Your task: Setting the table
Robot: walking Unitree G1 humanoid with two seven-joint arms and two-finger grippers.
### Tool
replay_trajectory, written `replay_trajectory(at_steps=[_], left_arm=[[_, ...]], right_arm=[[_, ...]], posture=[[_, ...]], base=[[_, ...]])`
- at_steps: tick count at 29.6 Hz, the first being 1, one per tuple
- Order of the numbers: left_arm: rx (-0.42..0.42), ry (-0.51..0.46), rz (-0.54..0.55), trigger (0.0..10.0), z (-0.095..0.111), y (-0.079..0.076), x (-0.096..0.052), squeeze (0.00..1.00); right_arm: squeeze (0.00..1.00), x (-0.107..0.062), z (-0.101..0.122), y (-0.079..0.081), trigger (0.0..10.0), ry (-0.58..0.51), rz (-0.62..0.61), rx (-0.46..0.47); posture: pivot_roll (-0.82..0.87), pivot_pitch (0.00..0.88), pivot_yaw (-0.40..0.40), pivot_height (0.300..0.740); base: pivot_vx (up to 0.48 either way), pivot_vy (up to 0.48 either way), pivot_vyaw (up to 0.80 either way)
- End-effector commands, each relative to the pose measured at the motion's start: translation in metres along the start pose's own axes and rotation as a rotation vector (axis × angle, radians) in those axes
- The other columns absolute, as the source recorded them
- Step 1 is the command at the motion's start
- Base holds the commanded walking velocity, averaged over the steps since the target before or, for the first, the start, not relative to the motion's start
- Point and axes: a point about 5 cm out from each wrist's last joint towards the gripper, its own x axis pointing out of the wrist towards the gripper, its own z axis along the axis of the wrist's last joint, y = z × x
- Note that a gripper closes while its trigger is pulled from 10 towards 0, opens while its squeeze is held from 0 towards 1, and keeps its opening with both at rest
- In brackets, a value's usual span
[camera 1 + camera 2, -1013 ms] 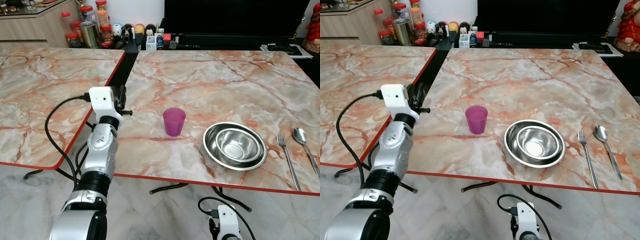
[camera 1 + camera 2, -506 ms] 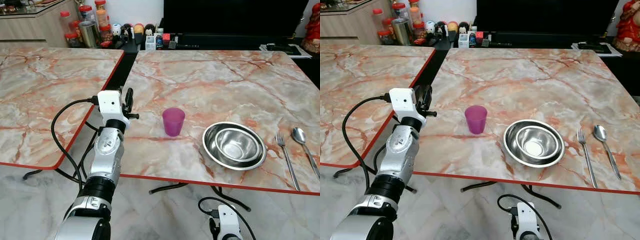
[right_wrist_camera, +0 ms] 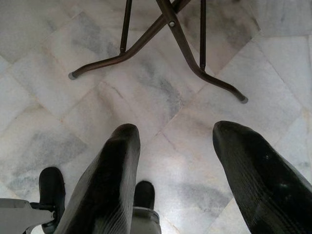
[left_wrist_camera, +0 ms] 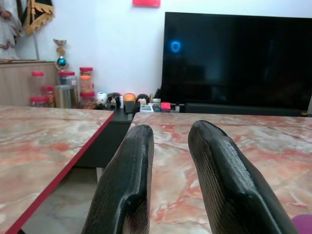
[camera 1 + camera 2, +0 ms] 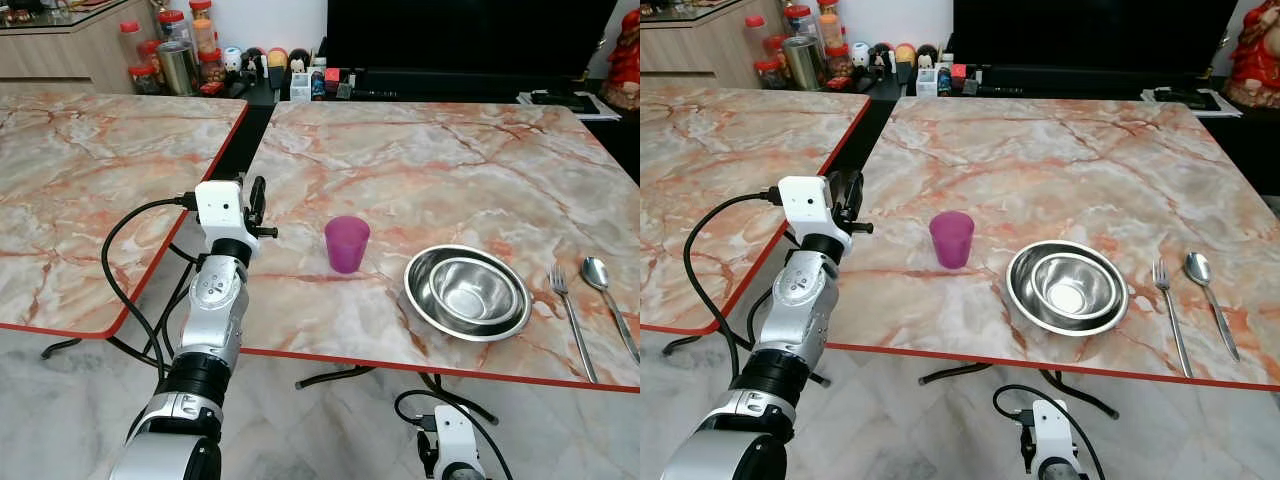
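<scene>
Marble table (image 5: 420, 160): purple cup (image 5: 347, 243), nested bowls (image 5: 467, 291); left gripper (image 4: 168, 161) parted, empty; right gripper (image 3: 180, 161) parted, spoon (image 5: 606, 300) cropped.

A home living-dining room: marble dining tables (image 5: 420, 160), a large television (image 4: 239, 58), food jars (image 5: 185, 50).

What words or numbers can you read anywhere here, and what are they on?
None can be read.
The jars with red lids on the far counter: any labels are too small and blurred.
The small boxes and figures below the dark TV screen: too small to read.
The red sign on the wall above the TV: cut off, no letters legible.
The purple cup, steel bowls, fork and spoon bear no visible text.
</scene>
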Motion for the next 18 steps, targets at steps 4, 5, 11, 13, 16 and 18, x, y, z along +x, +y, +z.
replay_trajectory(at_steps=[4,5,11,13,16,18], left_arm=[[-0.001,-0.002,0.021,10.0,0.0031,0.0017,0.0003,0.00],[-0.002,-0.001,0.025,10.0,0.0033,0.0019,0.0010,0.00],[0.001,0.003,0.023,10.0,0.0043,0.0015,0.0040,0.00],[0.002,0.006,0.020,10.0,0.0042,0.0003,0.0042,0.00],[0.000,0.007,0.022,10.0,0.0046,-0.0001,0.0045,0.00],[-0.003,0.009,0.025,10.0,0.0045,0.0001,0.0044,0.00]], right_arm=[[0.00,0.0003,0.0008,0.0001,10.0,0.002,-0.007,0.016],[0.00,0.0004,0.0009,-0.0006,10.0,0.002,-0.008,0.016],[0.00,0.0008,0.0022,-0.0025,10.0,-0.002,-0.018,0.025],[0.00,0.0006,0.0018,-0.0023,10.0,-0.001,-0.020,0.027],[0.00,0.0001,0.0003,-0.0016,10.0,0.001,-0.020,0.030],[0.00,-0.0004,-0.0013,-0.0008,10.0,0.004,-0.019,0.031]], posture=[[0.02,0.000,-0.012,0.736],[0.02,0.000,-0.012,0.736],[0.01,0.000,-0.001,0.736],[0.01,0.000,-0.001,0.736],[0.01,0.000,-0.001,0.736],[0.01,0.000,0.001,0.736]], base=[[0.000,0.000,0.00],[0.000,0.000,0.00],[0.000,0.000,0.00],[0.000,0.000,0.00],[0.000,0.080,0.00],[0.000,0.255,0.00]])
